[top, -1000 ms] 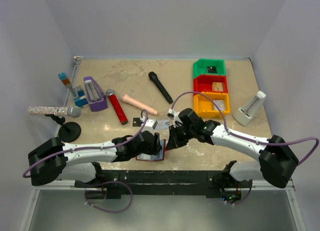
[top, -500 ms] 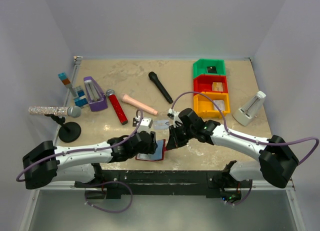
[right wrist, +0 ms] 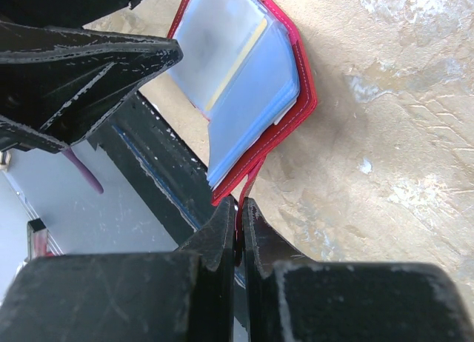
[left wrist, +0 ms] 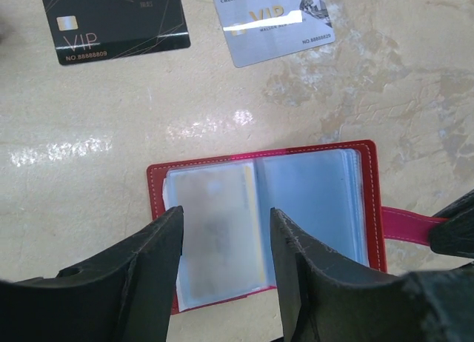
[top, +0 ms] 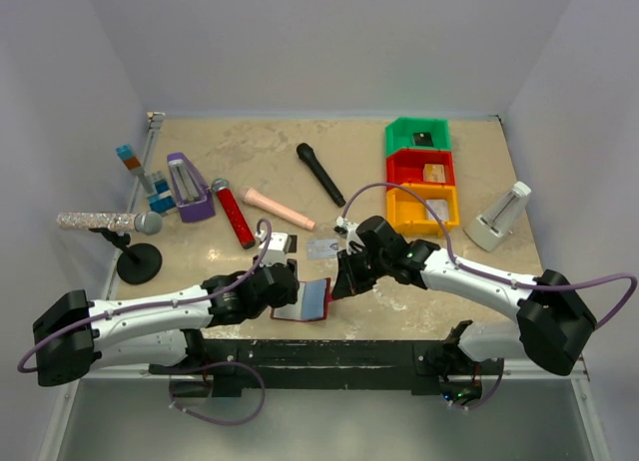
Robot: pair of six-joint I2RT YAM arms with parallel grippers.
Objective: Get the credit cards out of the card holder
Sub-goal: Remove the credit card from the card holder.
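Here, the holder (left wrist: 311, 201) lies open at the near edge of the desk (left wrist: 370, 98), right fingers (right wrist: 238, 223) pinched on its tab (left wrist: 407, 225), left fingers (left wrist: 159, 260) half apart and empty over the left sleeve. The black card (left wrist: 111, 20) and silver card (left wrist: 278, 24) lie beyond it. Tugging the sleeved tan card (left wrist: 255, 231) could slip the tab and drag the holder off the edge
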